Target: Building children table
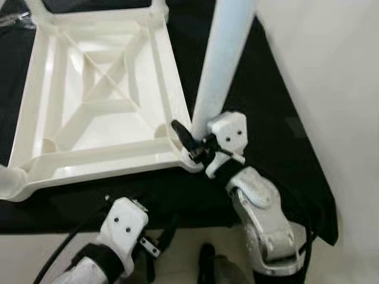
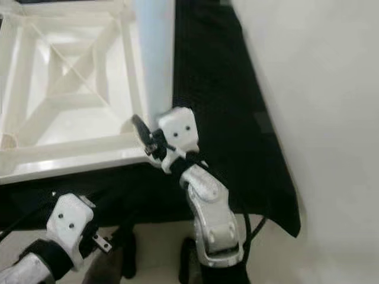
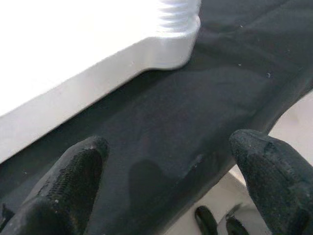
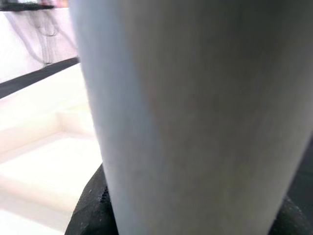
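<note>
Right gripper (image 1: 190, 141) clamped around base of pale blue table leg (image 1: 224, 59), black fingers (image 1: 183, 135) on either side of it, right at near right corner of white tabletop (image 1: 98, 94). Leg upright, slightly tilted, top cut off by frame edge. Not yet seated at corner; threaded post there still bare. Right wrist view blurred, mostly leg (image 4: 190, 117) up close, dark finger pads (image 4: 90, 210) just visible at its sides.

Tabletop upside down on black cloth (image 1: 278, 130), ribbed underside with diagonal braces facing up. Far edge cropped, left corner partly out of frame. Rounded white part (image 1: 10, 180) at near left corner, cut off, cannot tell what.

Left gripper (image 3: 176, 176) low, near front edge of cloth, fingers (image 3: 73, 176) spread apart, nothing between them. Pointed at tabletop's side wall (image 3: 88, 83) and threaded corner (image 3: 178, 19), not touching. Left wrist housing (image 1: 121, 228) visible below table edge in head views; fingertips there hidden under it.

Pale floor (image 1: 331, 71) to right of cloth. Dark objects (image 3: 215, 223) under cloth edge, too small to identify.
</note>
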`<state>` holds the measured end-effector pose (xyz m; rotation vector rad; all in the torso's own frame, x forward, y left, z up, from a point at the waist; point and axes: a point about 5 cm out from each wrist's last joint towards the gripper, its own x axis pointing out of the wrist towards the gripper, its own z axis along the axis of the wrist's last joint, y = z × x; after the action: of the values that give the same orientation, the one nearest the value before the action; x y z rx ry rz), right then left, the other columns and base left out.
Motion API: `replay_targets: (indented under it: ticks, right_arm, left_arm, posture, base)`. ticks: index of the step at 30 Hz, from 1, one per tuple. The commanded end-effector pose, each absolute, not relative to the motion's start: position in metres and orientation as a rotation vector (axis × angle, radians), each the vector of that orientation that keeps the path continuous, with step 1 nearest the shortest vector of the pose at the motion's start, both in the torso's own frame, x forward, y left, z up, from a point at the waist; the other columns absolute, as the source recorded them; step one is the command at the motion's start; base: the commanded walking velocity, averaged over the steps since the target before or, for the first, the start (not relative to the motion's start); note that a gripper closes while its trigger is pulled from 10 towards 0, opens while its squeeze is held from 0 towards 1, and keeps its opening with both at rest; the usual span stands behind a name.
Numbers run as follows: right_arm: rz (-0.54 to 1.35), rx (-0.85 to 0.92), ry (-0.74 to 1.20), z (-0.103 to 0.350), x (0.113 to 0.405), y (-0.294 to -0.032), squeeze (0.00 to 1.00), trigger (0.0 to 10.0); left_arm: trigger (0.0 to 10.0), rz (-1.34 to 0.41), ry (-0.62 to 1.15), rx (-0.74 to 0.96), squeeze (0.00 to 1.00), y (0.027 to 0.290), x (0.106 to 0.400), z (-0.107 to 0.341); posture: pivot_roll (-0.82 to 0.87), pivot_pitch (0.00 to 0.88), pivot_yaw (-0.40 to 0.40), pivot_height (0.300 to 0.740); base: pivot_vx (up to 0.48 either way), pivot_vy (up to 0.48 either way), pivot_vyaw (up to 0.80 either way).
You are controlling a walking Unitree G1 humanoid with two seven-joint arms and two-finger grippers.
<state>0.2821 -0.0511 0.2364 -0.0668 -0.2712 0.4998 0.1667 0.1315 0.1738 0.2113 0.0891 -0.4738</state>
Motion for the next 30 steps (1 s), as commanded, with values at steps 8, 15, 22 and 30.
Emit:
replay_targets:
  ticks: [8, 15, 22, 30]
  right_arm:
    - [0.393, -0.054, 0.142, 0.183, 0.303, -0.04, 0.0, 10.0]
    - [0.447, -0.013, 0.09, 0.193, 0.305, -0.04, 1.0, 10.0]
    - [0.819, 0.131, -0.163, 0.246, 0.309, -0.028, 0.0, 10.0]
    - [1.102, -0.047, -0.273, 0.27, 0.32, -0.036, 0.0, 10.0]
  left_arm:
    - [10.0, -0.477, 0.086, 0.222, 0.0, 0.131, 0.167, 0.174]
    - [10.0, -0.474, 0.085, 0.221, 0.0, 0.13, 0.167, 0.173]
    - [10.0, -0.472, 0.08, 0.221, 0.0, 0.129, 0.168, 0.173]
    - [10.0, -0.469, 0.074, 0.221, 0.0, 0.128, 0.17, 0.173]
  posture:
    - [0.2, 0.432, -0.099, 0.74]
    - [0.2, 0.427, -0.101, 0.74]
    - [0.2, 0.42, -0.107, 0.74]
    - [0.2, 0.416, -0.115, 0.74]
  base:
    - [0.0, 0.0, 0.0]
    - [0.0, 0.0, 0.0]
    - [0.0, 0.0, 0.0]
    - [0.0, 0.0, 0.0]
